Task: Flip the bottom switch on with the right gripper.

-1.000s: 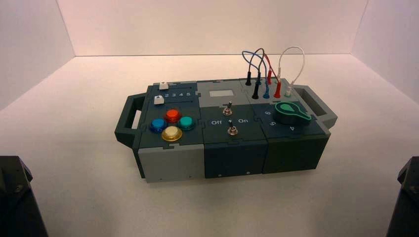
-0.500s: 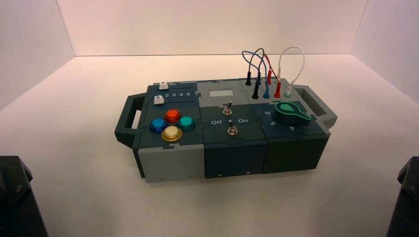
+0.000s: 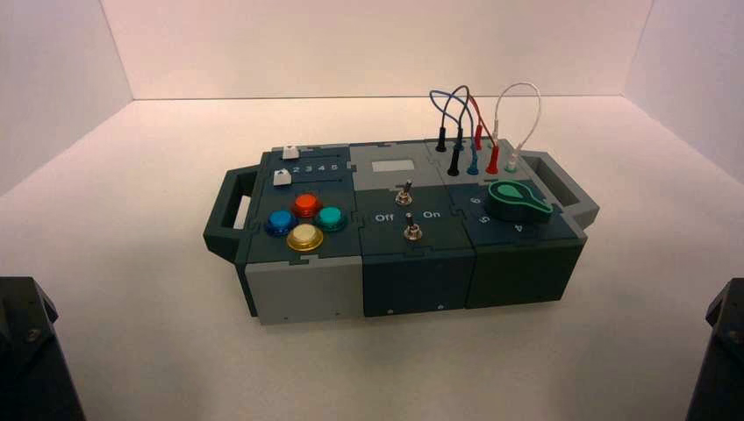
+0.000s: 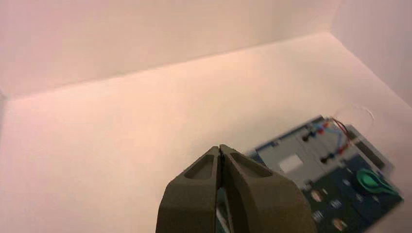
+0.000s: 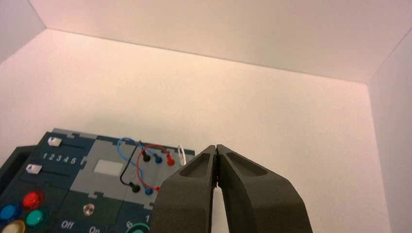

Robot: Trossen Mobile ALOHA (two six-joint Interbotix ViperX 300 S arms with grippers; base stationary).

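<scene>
From above, on the white surface (image 3: 132, 289): bottom switch (image 3: 410, 231) mid-box, nearer than its twin, both arms parked at the near corners; in the left wrist view, left gripper (image 4: 220, 148) fingers together, idle; in the right wrist view, right gripper (image 5: 216, 147) fingers together, presumably to nudge the lever.

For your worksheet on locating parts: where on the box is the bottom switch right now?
In the high view, the bottom switch sits in the box's dark middle panel, just below the Off/On lettering and nearer the front edge than the other toggle.
</scene>
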